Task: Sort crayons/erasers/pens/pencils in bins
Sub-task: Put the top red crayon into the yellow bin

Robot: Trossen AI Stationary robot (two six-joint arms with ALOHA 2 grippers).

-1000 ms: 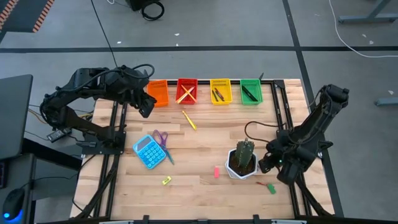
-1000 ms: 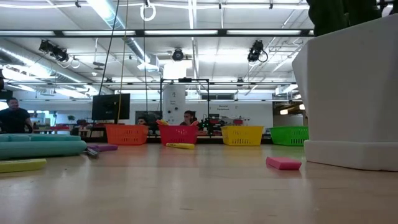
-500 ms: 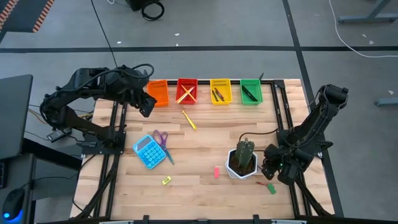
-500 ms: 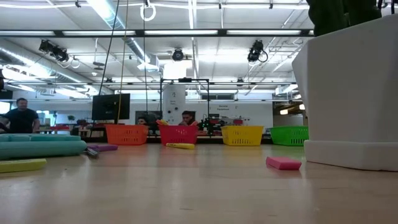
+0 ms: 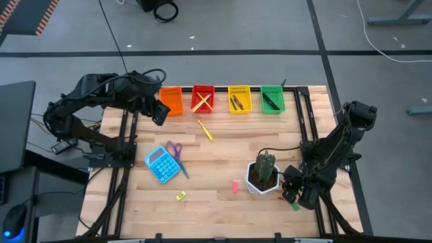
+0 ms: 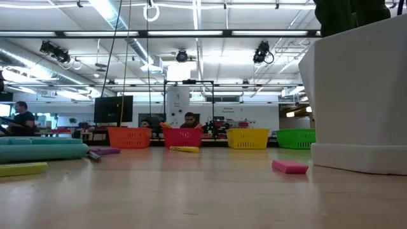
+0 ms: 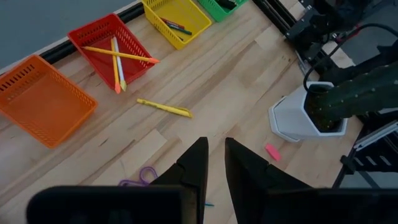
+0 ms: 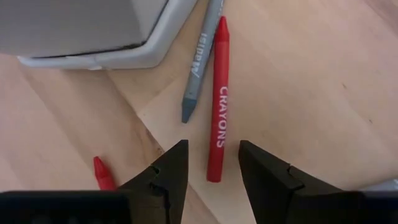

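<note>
A red crayon (image 8: 217, 106) and a grey crayon (image 8: 198, 68) lie flat on the table beside the white cactus pot (image 5: 264, 177). My right gripper (image 8: 211, 165) hangs open over them, pointing down; its fingertips stand on either side of the red crayon's near end, touching nothing. A second red crayon's tip (image 8: 102, 174) shows nearby. My left gripper (image 7: 214, 163) waits high up by the orange bin (image 5: 171, 101), fingers a narrow gap apart and empty. The red bin (image 5: 202, 98) holds pencils, the yellow bin (image 5: 239, 98) and the green bin (image 5: 272, 98) small sticks.
A yellow stick (image 5: 205, 129) lies in front of the red bin. A pink eraser (image 5: 235, 186) and a yellow-green eraser (image 5: 181, 196) lie toward the near edge. A blue calculator (image 5: 160, 164) and purple scissors (image 5: 175, 152) sit at the left.
My right gripper has come down and toward the table's near edge, past the cactus pot toward the crayons, and its wrist has rolled.
</note>
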